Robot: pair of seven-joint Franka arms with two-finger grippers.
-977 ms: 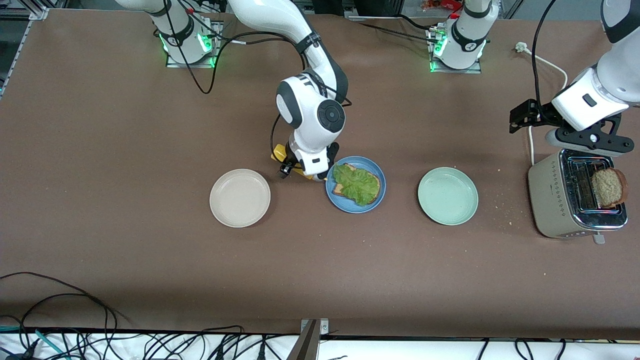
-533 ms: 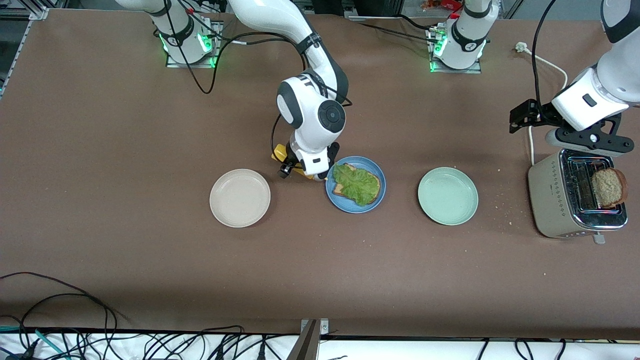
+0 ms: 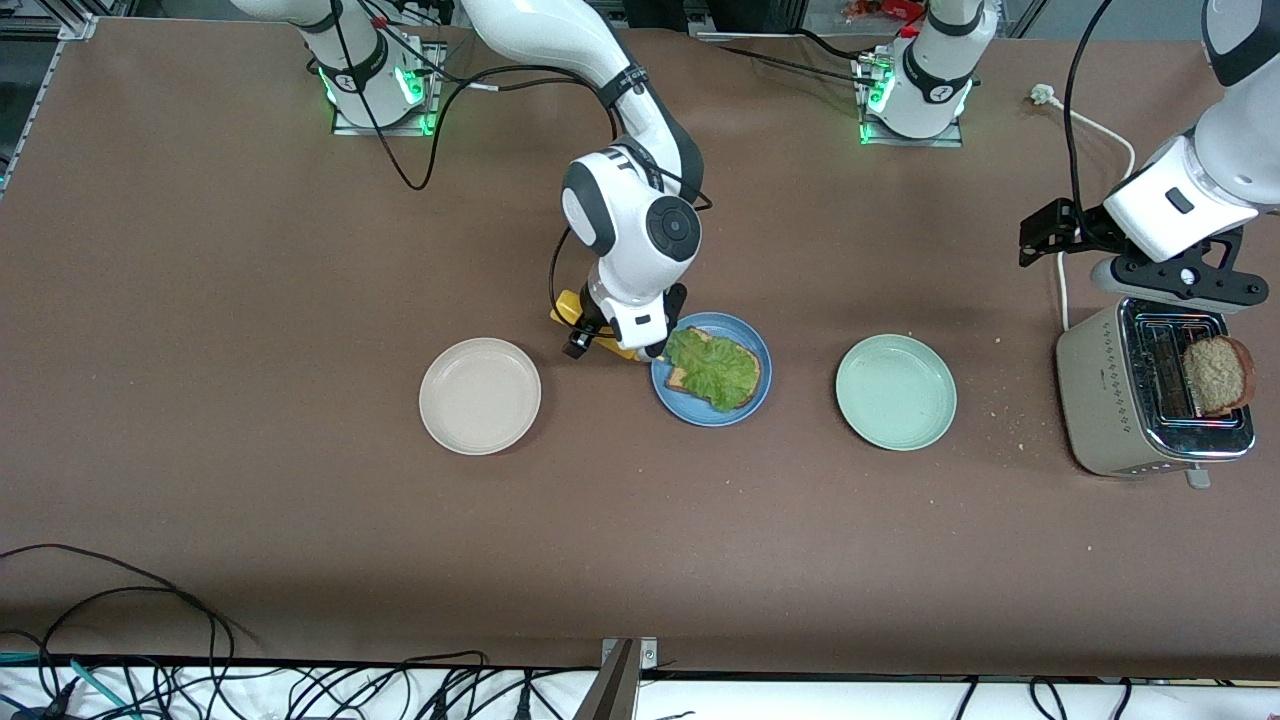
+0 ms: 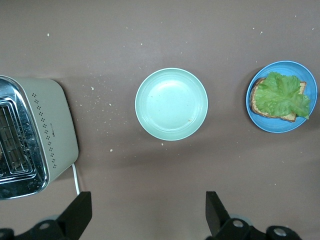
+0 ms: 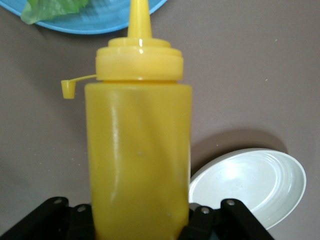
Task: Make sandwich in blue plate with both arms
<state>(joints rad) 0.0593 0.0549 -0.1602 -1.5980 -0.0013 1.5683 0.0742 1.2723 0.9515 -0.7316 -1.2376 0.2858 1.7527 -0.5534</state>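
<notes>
One slice of bread (image 3: 745,370) topped with lettuce (image 3: 708,362) lay on the blue plate (image 3: 755,405), between the beige plate (image 3: 480,396) and green plate (image 3: 896,392). Right gripper (image 3: 612,345), fingers pinching a yellow squeeze bottle (image 5: 138,150), hung over the blue plate's rim, nozzle toward the lettuce. Left gripper (image 3: 1170,283), fingers (image 4: 80,212) spread wide, hovered high beside the toaster (image 3: 1110,400), which held a second slice (image 3: 1215,375).

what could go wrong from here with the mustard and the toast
The right gripper holds the yellow bottle tilted, its nozzle at the blue plate rim, so sauce may miss the lettuce and hit the table. The left gripper is open beside the toaster; it may fumble the toast in the slot.
</notes>
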